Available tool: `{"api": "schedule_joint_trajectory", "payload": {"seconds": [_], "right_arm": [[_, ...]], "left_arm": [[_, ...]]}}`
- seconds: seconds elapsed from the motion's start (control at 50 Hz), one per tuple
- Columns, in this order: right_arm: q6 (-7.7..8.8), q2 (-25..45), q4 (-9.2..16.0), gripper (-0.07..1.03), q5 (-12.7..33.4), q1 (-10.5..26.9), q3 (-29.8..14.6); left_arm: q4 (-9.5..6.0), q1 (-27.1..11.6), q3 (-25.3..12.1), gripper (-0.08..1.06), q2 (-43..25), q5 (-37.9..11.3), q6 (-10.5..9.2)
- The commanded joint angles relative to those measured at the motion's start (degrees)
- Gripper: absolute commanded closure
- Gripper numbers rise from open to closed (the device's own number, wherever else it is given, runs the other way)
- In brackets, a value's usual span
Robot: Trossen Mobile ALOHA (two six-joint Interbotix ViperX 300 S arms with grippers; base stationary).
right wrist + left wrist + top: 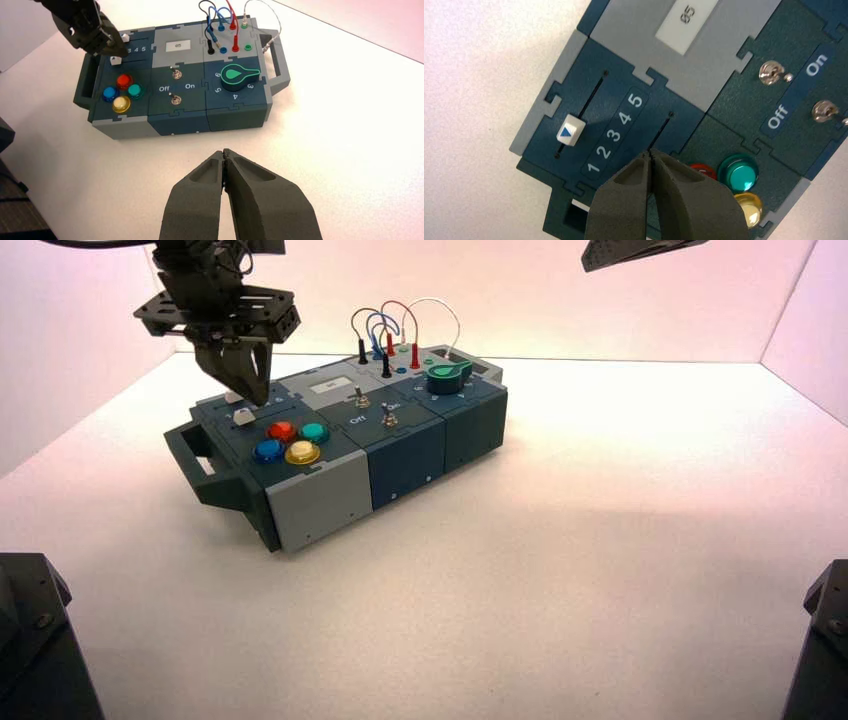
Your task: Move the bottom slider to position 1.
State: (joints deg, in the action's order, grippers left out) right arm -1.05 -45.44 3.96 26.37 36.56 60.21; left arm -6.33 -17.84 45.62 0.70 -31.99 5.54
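Observation:
The bottom slider's white knob sits near the handle end of its track, beside the coloured buttons; it also shows in the right wrist view. In the left wrist view only the track shows, and the fingers hide its knob. My left gripper is shut and empty, with its tip just above that track, right behind the knob. The second matching knob stands on the far track, about level with 2. My right gripper is shut and empty, held above the table to the right of the box.
On the box are red, teal, blue and yellow buttons, two metal toggle switches by the Off and On lettering, a green knob, and looped wires. A handle sticks out at the slider end.

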Motion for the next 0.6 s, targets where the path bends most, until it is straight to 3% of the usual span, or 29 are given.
{"api": "schedule_joint_trajectory", "payload": {"seconds": [0.02,0.6], "right_arm": [[-0.09,-0.62,0.0,0.98,-0.18,-0.18,-2.02],[-0.09,-1.76,0.0,0.99,-0.18,-0.18,-1.85]], "left_arm": [[0.26,-0.26,-0.35,1.01,0.09,-0.44,0.18],[1.23,-0.26,0.26,1.01,-0.7,-1.93,0.18]]}}
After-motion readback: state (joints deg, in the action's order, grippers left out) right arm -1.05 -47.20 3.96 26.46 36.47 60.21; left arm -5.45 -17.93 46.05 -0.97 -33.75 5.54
